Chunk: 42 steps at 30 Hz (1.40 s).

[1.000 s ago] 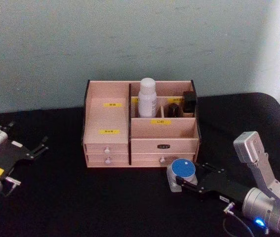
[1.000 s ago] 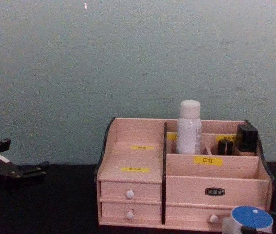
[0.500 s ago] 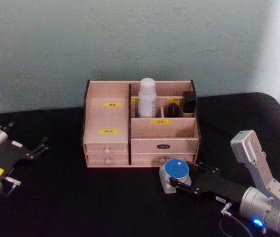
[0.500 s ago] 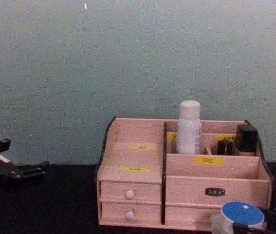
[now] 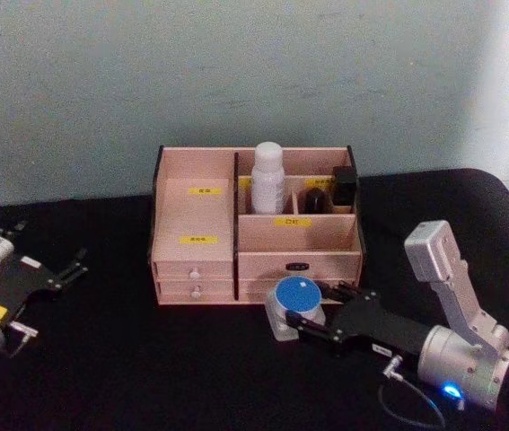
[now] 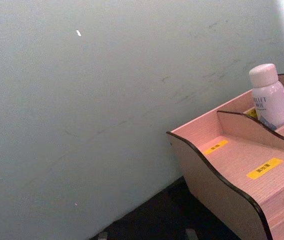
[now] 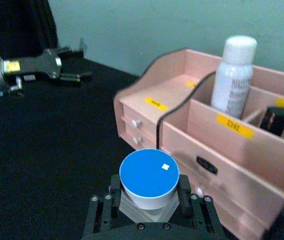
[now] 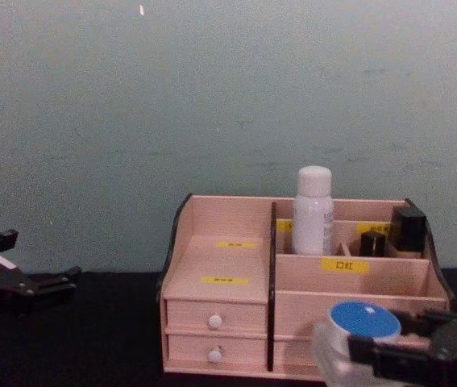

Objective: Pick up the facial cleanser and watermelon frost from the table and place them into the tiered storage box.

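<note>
Right hand (image 7: 149, 197) slid left, clamped on blue-lidded jar (image 7: 149, 175), just before tiered storage box (image 5: 196, 206) drawers. Risk: I clip its front wall while lifting. Left hand (image 7: 81, 62) parked, fingers apart.

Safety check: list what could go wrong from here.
1. The right gripper holds the blue-lidded jar at drawer height before the tiered storage box; advancing without lifting could ram the drawers.
2. The white bottle stands upright in a rear compartment; the jar passing close could tip it.
</note>
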{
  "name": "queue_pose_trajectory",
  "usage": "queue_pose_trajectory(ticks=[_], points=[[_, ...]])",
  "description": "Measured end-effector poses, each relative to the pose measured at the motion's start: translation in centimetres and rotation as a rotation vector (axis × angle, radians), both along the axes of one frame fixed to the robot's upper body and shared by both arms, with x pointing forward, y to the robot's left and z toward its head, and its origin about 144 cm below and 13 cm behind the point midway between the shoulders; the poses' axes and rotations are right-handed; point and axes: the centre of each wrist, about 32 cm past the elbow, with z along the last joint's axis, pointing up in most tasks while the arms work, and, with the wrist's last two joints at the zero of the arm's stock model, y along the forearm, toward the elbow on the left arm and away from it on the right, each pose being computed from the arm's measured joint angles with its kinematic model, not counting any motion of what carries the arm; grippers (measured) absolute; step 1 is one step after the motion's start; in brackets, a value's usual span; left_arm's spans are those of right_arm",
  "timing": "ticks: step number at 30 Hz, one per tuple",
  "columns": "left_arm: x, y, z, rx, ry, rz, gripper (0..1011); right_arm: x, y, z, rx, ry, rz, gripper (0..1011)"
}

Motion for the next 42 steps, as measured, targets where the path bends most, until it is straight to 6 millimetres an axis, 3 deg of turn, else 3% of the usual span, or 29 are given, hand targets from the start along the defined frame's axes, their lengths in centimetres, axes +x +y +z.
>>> queue_pose_trajectory(ticks=[42], points=[[0.0, 0.0, 0.0, 0.000, 0.000, 0.000, 1001, 6.5, 5.9, 3.1, 0.054, -0.100, 0.029, 689]])
